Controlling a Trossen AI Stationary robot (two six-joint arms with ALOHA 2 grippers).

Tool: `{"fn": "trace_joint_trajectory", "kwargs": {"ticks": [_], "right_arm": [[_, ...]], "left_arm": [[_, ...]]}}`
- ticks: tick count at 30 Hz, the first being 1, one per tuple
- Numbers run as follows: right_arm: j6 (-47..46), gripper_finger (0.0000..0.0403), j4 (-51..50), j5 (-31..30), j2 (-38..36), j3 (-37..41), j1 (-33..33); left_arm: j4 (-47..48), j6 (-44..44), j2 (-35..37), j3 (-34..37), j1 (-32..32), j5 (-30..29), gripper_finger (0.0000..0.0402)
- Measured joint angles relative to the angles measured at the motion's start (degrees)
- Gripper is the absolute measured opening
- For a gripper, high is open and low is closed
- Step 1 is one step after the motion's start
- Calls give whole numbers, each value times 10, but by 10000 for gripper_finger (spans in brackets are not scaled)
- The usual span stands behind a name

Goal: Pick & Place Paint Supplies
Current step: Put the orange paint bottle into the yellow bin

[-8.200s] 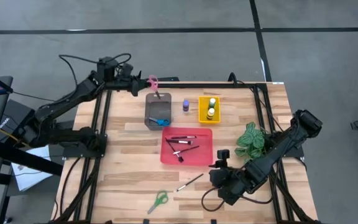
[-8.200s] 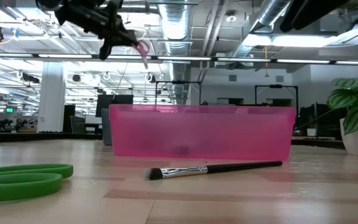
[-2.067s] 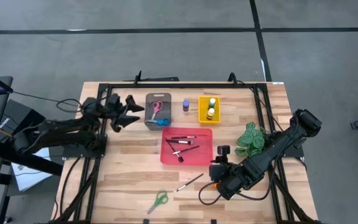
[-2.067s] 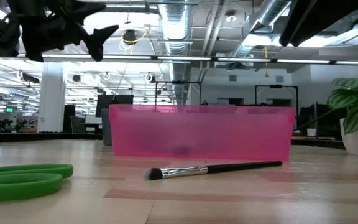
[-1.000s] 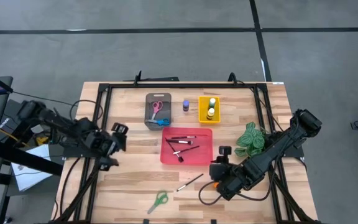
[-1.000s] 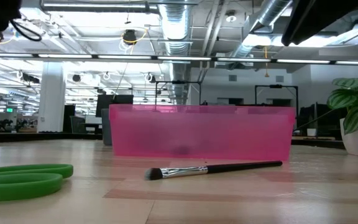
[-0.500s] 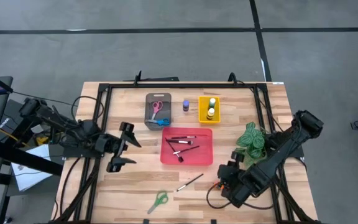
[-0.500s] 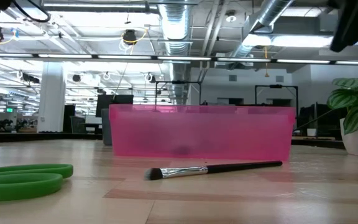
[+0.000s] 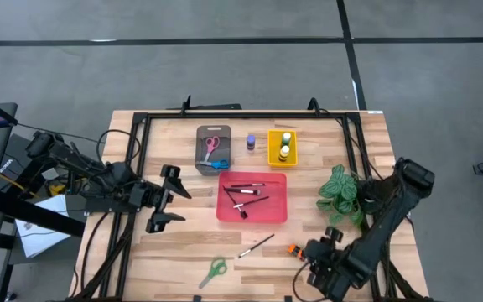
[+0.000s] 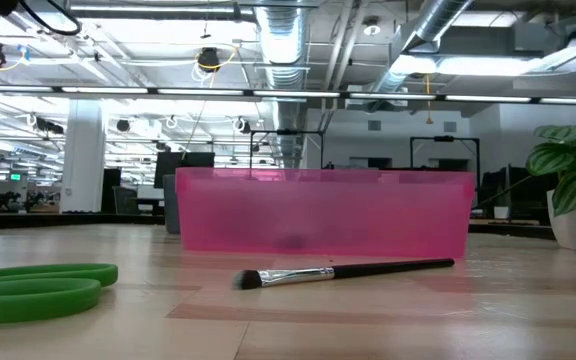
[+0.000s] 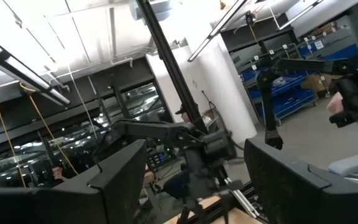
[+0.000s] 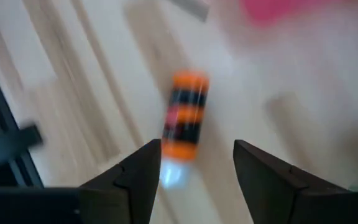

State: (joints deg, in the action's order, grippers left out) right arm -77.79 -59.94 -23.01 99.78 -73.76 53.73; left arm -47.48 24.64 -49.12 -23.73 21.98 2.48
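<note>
the orange paint bottle (image 12: 185, 115) is lying on its side on the bare wood, just ahead of the right gripper (image 12: 194, 165), whose fingers are standing wide and empty, while the left gripper (image 9: 173, 198) is waiting open, well apart.

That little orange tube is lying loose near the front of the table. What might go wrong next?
The orange tube lies on its side on bare wood, in front of the open right gripper; being round, it may roll if nudged. The paintbrush lies close beside it, so a low pass at the tube might knock it.
</note>
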Motion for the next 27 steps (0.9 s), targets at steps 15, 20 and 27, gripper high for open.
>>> {"fn": "trace_joint_trajectory", "kwargs": {"ticks": [15,20,27], "right_arm": [[-19,200,64,36,84,0,41],[-18,200,51,28,109,0,40],[-31,199,24,9,125,0,40]], "left_arm": [[0,3,-2,0,-2,0,262],[0,6,-2,0,-2,0,262],[-1,11,-2,0,-2,1,262]]}}
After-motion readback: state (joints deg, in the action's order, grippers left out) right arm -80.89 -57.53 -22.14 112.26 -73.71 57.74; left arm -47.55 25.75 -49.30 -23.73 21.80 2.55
